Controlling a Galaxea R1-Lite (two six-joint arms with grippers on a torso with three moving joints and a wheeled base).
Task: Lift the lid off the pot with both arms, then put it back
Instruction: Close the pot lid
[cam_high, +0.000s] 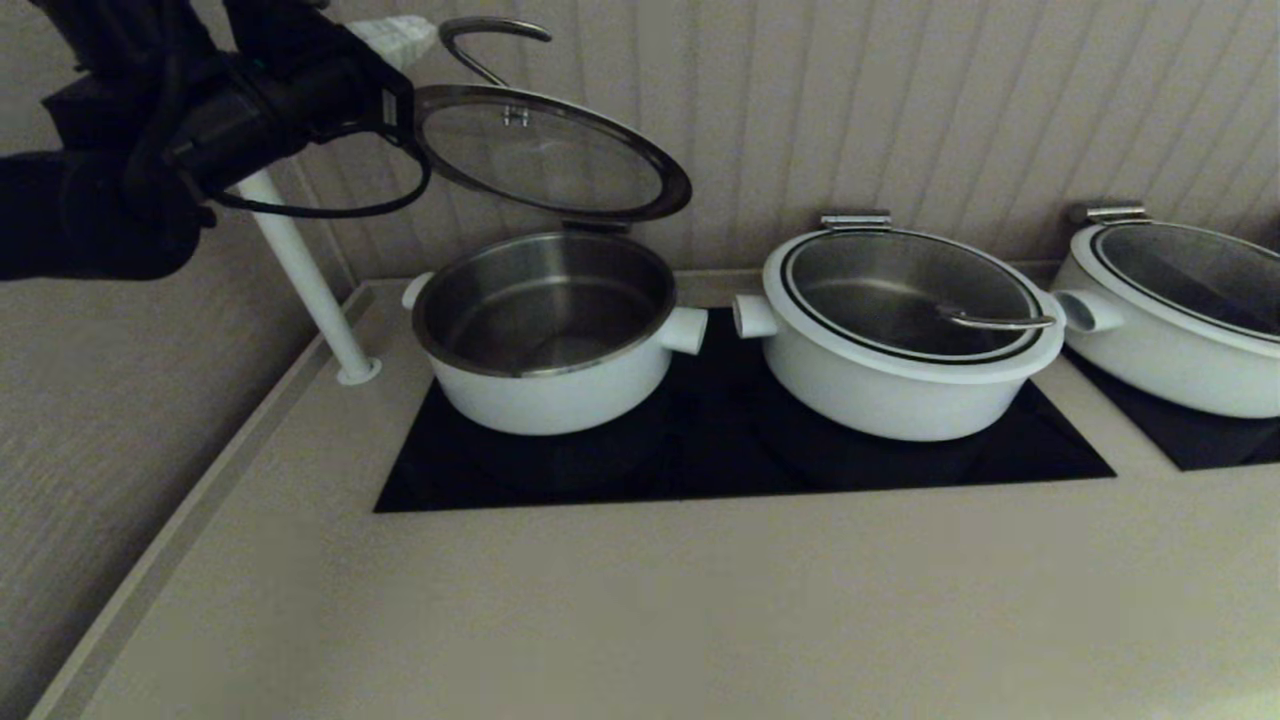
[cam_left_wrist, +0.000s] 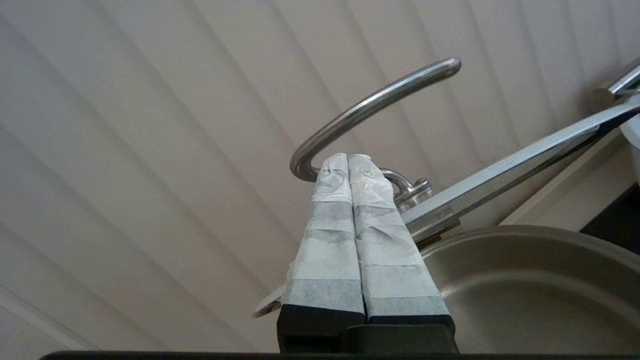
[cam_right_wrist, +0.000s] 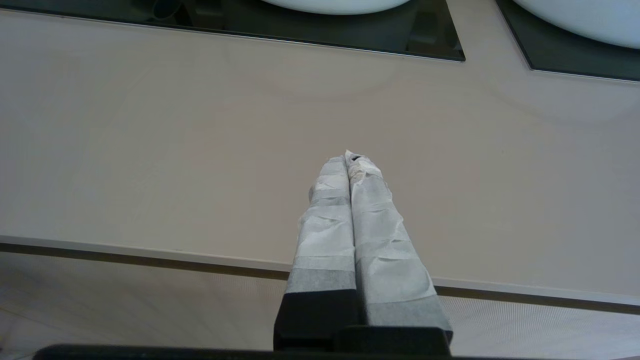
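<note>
The pot (cam_high: 545, 330) stands open at the left of the black cooktop, its steel inside showing. The lid (cam_high: 545, 155) is raised above it and tilted, its low edge close to the pot's back rim. My left gripper (cam_high: 400, 35) is at the top left, shut, with nothing between the fingers. Its wrapped fingertips (cam_left_wrist: 345, 167) poke under the curved wire handle (cam_left_wrist: 370, 102), which rests against them. The lid's rim (cam_left_wrist: 510, 167) and the pot's inside (cam_left_wrist: 525, 280) show beside them. My right gripper (cam_right_wrist: 350, 157) is shut and empty, low over the counter's front edge, out of the head view.
Two like white pots with lids on stand to the right (cam_high: 900, 330) (cam_high: 1180, 310). A slanted white post (cam_high: 300, 270) rises at the counter's back left, under my left arm. A ribbed wall is close behind the pots. The beige counter (cam_high: 700, 600) lies in front.
</note>
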